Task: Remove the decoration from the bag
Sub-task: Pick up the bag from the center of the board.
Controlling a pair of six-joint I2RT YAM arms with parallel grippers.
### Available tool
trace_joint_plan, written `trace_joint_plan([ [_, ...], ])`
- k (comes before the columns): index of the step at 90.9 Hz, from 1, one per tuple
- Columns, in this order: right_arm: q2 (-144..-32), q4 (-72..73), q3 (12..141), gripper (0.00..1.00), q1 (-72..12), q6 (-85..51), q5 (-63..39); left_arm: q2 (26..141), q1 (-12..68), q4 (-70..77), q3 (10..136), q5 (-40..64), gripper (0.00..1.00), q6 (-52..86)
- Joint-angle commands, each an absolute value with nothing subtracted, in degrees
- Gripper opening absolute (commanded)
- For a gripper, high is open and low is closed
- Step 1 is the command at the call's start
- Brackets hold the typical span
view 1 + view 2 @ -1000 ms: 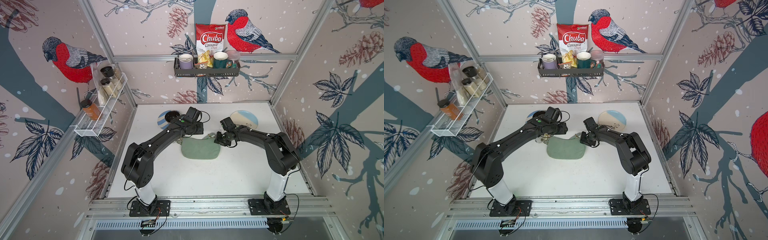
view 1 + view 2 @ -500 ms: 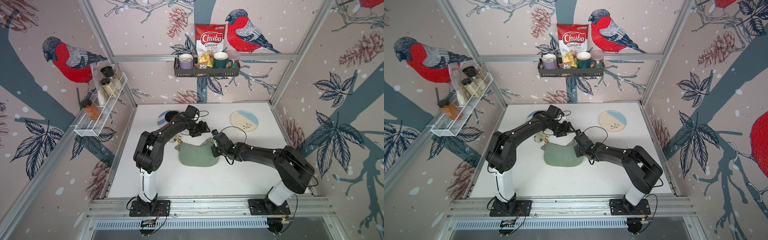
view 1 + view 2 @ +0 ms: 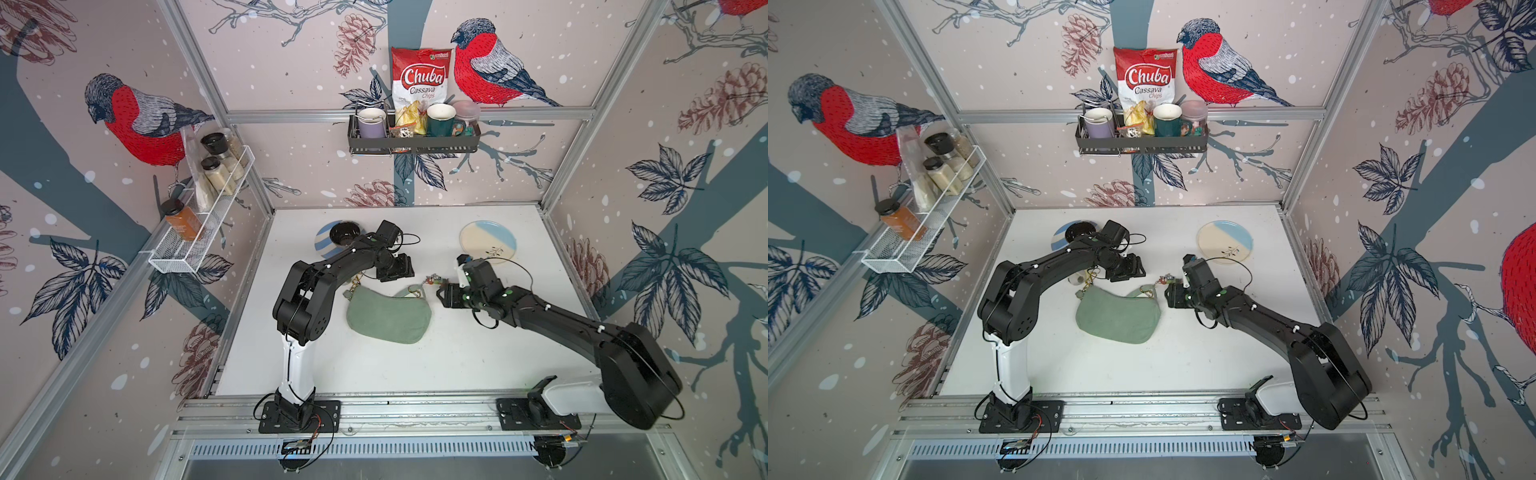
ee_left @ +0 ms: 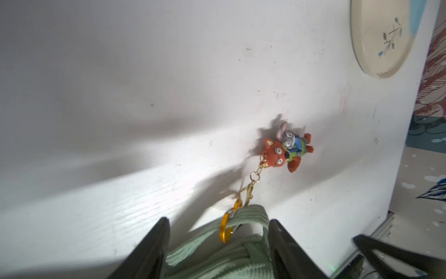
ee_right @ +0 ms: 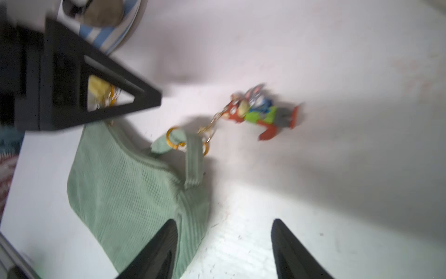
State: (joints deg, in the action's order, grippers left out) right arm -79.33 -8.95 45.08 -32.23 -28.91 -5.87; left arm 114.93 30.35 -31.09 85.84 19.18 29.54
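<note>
The bag [image 3: 388, 318] lies mid-frame on the counter [image 3: 457, 365], its charm [image 4: 287, 148] (blurry in the right wrist view) apparently clipped to the strap [image 4: 251, 212]. The left hand [image 4: 217, 219] is spread around the strap; the right hand [image 5: 224, 221] is spread beside the bag.

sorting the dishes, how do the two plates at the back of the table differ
The striped plate has blue and white bands; the cream plate has a pale blue part and a small sprig drawing. The striped plate carries a black bowl; the cream plate is bare. Both are round and lie flat.
</note>
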Motion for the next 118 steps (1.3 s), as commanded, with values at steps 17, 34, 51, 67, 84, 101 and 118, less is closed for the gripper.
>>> trace_joint_plan([
  [17,-94.31,-21.95,62.19,0.49,-32.46,-26.99,1.72,113.69,34.23,-34.32,82.31,14.24,0.64,22.45],
  [34,-99.39,-20.97,64.55,0.50,-32.69,-30.83,-2.39,113.59,34.17,-30.64,81.53,16.72,0.60,22.74],
  [51,-99.92,-20.05,63.36,0.48,-32.97,-31.73,-2.19,115.68,34.27,-27.76,83.37,20.84,0.51,26.30],
  [67,-99.45,-19.62,62.00,0.47,-32.53,-31.66,-2.02,117.67,34.28,-29.86,85.40,21.71,0.36,25.85],
  [84,-99.50,-19.29,61.51,0.46,-32.52,-31.99,-2.02,117.88,34.28,-30.94,86.66,22.42,0.26,26.17],
  [101,-98.83,-19.78,61.29,0.45,-32.44,-31.66,-1.44,118.95,34.23,-33.62,86.75,23.92,0.27,25.69],
  [118,-98.10,-19.26,60.51,0.45,-32.49,-31.64,-1.29,118.42,33.18,-33.72,84.69,24.18,0.27,25.49],
])
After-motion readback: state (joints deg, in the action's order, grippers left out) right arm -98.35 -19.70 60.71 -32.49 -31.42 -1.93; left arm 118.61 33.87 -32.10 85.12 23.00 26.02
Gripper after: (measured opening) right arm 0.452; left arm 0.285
